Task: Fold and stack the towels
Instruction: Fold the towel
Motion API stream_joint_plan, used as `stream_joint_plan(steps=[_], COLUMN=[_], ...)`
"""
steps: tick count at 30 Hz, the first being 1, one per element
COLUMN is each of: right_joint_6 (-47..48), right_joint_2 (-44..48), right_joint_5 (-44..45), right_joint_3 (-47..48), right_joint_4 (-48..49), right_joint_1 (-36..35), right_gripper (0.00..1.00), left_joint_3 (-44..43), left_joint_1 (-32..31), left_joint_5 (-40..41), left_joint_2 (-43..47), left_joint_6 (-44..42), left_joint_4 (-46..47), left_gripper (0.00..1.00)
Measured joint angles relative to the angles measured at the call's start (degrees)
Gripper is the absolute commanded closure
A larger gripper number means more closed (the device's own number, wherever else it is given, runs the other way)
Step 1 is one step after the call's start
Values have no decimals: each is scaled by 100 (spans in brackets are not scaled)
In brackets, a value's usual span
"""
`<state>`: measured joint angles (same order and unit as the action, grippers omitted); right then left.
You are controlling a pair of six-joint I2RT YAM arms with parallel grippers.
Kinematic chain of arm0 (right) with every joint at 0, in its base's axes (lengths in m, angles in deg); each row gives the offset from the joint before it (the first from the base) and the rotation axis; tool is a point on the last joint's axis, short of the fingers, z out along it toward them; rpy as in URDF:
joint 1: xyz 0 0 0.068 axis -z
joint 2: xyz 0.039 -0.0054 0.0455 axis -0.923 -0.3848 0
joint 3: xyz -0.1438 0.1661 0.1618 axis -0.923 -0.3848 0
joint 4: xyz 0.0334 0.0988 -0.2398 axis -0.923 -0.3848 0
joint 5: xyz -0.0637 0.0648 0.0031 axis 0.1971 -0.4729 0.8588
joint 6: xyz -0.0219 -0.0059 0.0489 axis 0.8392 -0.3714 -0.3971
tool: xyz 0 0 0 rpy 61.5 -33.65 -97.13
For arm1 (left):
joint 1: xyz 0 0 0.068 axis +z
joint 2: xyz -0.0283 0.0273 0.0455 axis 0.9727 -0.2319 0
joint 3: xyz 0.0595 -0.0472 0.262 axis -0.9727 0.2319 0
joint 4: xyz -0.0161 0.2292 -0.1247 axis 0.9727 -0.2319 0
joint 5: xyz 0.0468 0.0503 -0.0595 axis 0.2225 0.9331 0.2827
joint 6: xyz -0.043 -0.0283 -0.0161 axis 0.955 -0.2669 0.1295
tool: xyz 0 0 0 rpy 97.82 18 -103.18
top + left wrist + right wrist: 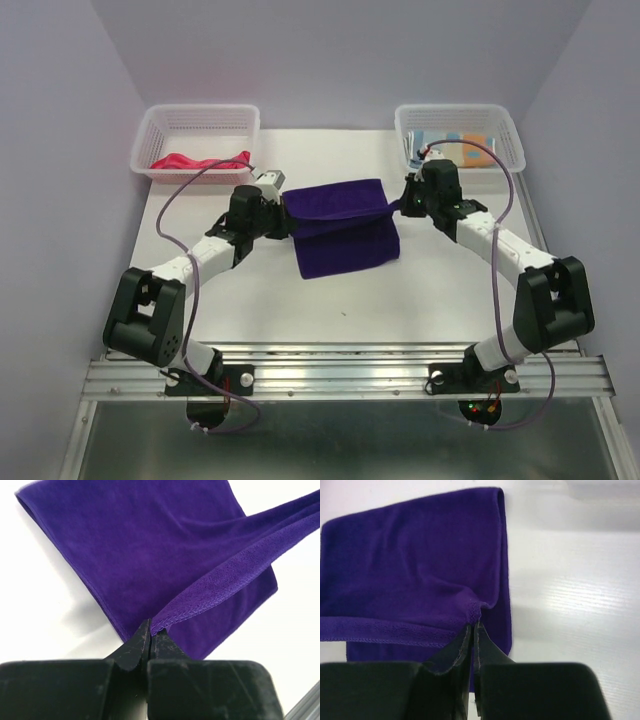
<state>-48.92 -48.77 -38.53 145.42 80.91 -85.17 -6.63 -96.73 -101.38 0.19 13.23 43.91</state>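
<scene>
White table (450, 290), matte, pale.
Centre: dark purple towel (345, 245), folded. Near part flat on surface. Loose edge over the towel's middle raised off it, pinched by my left gripper (151, 631) at 9 o'clock end and my right gripper (475, 625) at 3 o'clock end.
11 o'clock corner: left mesh basket (200, 108), white.
1 o'clock corner: right mesh basket (455, 107), white.
Both baskets apart from towel.
6 o'clock edge: metal rail (340, 372).

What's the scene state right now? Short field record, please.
active item: purple towel, on table, one edge lifted taut between both pincers
left pincer: shut on purple towel edge
right pincer: shut on same edge, other end
left basket: red towel, crumpled
right basket: blue-orange towel, partly hidden
</scene>
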Motion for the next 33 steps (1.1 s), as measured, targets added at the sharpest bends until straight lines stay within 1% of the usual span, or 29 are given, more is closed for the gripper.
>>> stream_joint_plan(steps=[6,9,12,13,15,17,19,20,21,22,26,29,30,31,32,33], right_joint_6=[-111,-173,-234,-271,-310,-376,-431,-459,-483,-529,-614,-680,-708,-719,-726,-730], right_joint_2=[39,76,105,114,116,116,116,116,116,116,138,262,376,463,555,723], right_joint_5=[-7,-39,-92,-101,-103,-107,-109,-109,-109,-111,-111,-109,-109,-111,-98,-87], right_joint_3=[-417,-603,-756,-828,-914,-1021,-1097,-1128,-1167,-1213,-1379,-1458,-1473,-1473,-1473,-1473], right_joint_4=[2,37,81,105,118,136,136,151,173,179,179,57,-15,-57,-96,-140], right_joint_1=[2,2,2,2,4,11,11,11,11,11,11,11,11,11,11,11], right_gripper=[99,98,94,93,91,88,83,74,69,65,55,51,48,45,39,36], left_joint_3=[387,527,686,715,769,831,938,984,1062,1104,1279,1429,1464,1471,1473,1473], left_joint_1=[-323,-437,-538,-557,-614,-704,-789,-809,-870,-903,-1058,-1176,-1207,-1215,-1217,-1220], left_joint_5=[146,225,343,372,448,533,616,643,686,728,944,1071,1102,1113,1123,1158], left_joint_2=[7,7,7,4,-4,-17,-17,-17,-11,0,319,892,1207,1384,1539,1740], left_joint_6=[109,192,308,337,407,503,595,669,719,782,944,1054,1084,1104,1113,1137], left_joint_4=[94,170,197,197,195,212,214,210,175,157,-79,-273,-374,-420,-448,-476], left_gripper=[100,100,94,90,77,67,45,35,21,20,17,16,7,1,1,1])
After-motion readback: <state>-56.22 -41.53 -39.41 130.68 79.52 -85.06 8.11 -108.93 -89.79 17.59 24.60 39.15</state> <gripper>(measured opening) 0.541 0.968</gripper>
